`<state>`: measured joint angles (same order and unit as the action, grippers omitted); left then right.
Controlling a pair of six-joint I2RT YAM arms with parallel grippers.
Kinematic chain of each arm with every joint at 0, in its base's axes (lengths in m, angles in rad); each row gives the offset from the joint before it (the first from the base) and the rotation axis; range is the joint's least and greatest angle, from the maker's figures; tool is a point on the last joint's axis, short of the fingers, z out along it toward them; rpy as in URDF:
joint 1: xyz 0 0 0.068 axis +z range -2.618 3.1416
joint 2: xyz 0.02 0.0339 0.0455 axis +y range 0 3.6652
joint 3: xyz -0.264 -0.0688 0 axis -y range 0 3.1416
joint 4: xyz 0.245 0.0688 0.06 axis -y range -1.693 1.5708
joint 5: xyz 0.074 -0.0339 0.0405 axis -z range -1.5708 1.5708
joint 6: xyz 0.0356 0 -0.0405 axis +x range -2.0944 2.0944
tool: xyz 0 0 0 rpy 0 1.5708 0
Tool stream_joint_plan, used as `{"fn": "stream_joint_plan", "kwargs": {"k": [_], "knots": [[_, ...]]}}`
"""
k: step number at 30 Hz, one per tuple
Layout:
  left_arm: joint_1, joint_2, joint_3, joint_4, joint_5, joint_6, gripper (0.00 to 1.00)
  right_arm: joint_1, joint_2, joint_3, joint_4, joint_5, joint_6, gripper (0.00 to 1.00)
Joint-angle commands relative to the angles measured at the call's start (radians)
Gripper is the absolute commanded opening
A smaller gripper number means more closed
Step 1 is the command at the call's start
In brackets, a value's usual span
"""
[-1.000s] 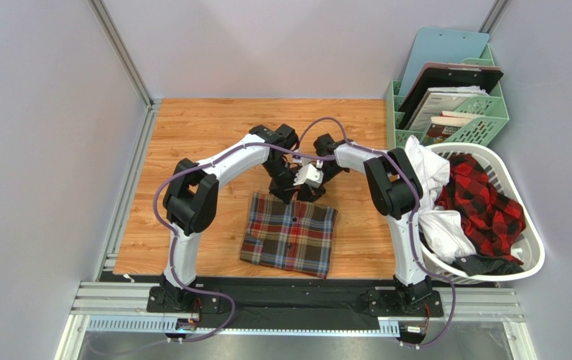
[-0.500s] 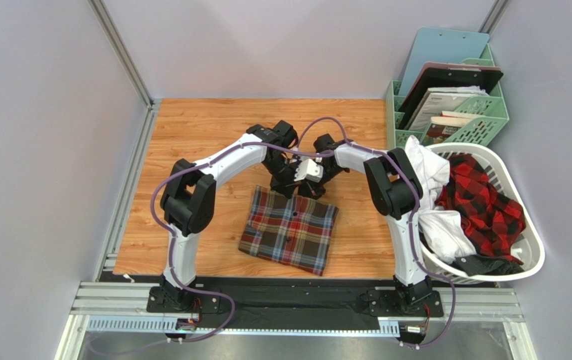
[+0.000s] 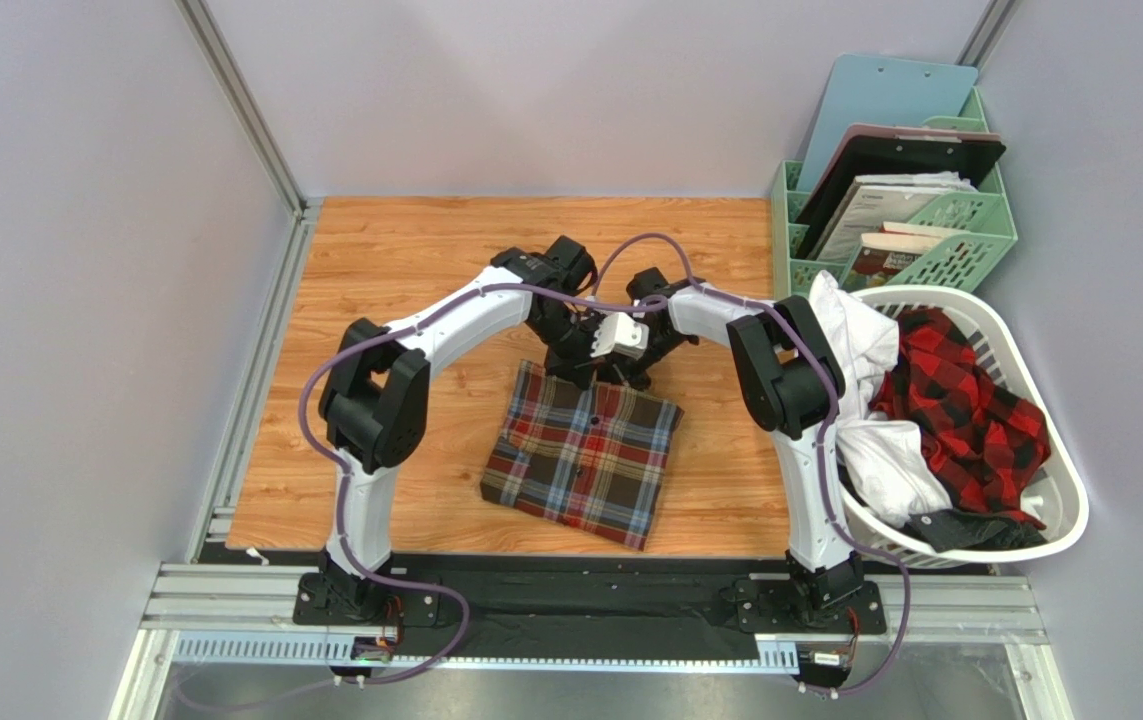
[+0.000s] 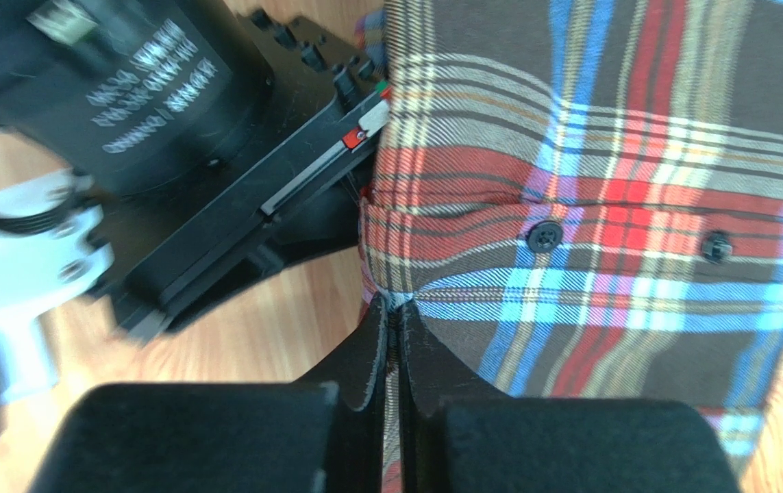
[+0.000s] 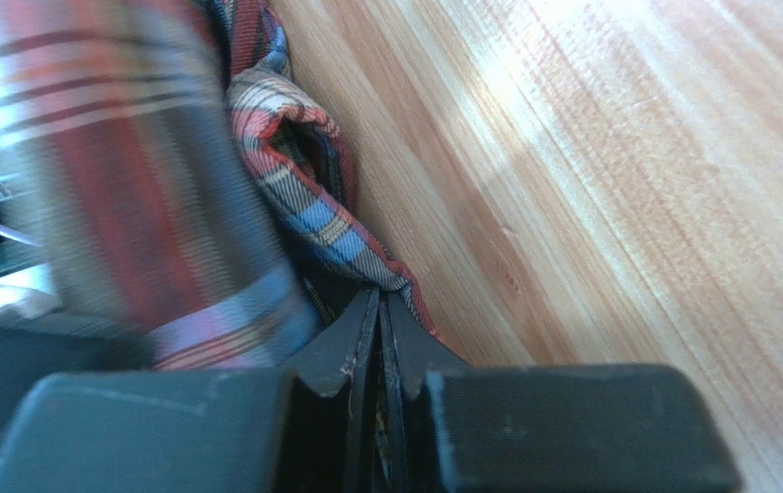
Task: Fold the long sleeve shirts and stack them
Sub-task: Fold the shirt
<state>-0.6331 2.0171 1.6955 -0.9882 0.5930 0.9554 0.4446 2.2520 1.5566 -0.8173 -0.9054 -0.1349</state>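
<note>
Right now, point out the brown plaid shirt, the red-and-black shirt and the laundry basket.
brown plaid shirt (image 3: 583, 455): top external view, middle of the folded panel.
red-and-black shirt (image 3: 968, 405): top external view, bunched cloth inside the basket.
laundry basket (image 3: 1013, 552): top external view, its white near rim.

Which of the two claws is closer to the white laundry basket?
Right. The right gripper pinches the far edge of the plaid shirt on the side toward the laundry basket. The left gripper pinches the same edge just beside it, farther from the basket.
</note>
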Motion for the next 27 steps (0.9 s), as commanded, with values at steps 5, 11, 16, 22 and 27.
{"fn": "stream_joint_plan", "kwargs": {"k": [5,11,16,22,27], "knots": [[0.045,0.002,0.015,0.023,0.002,-0.058,0.31,-0.029,-0.035,0.089,-0.098,0.160,-0.097,0.25],[0.171,-0.156,-0.025,-0.018,0.096,-0.223,0.43,-0.113,-0.152,0.252,-0.230,0.301,-0.153,0.55],[0.239,-0.248,-0.137,-0.029,0.194,-0.439,0.51,-0.130,-0.320,0.189,-0.299,0.320,-0.163,0.50],[0.239,-0.296,-0.351,0.225,0.412,-0.822,0.56,-0.080,-0.542,-0.196,-0.126,0.008,0.055,0.46],[0.246,-0.186,-0.404,0.391,0.377,-0.949,0.58,-0.015,-0.407,-0.325,0.009,0.051,0.087,0.43]]}}
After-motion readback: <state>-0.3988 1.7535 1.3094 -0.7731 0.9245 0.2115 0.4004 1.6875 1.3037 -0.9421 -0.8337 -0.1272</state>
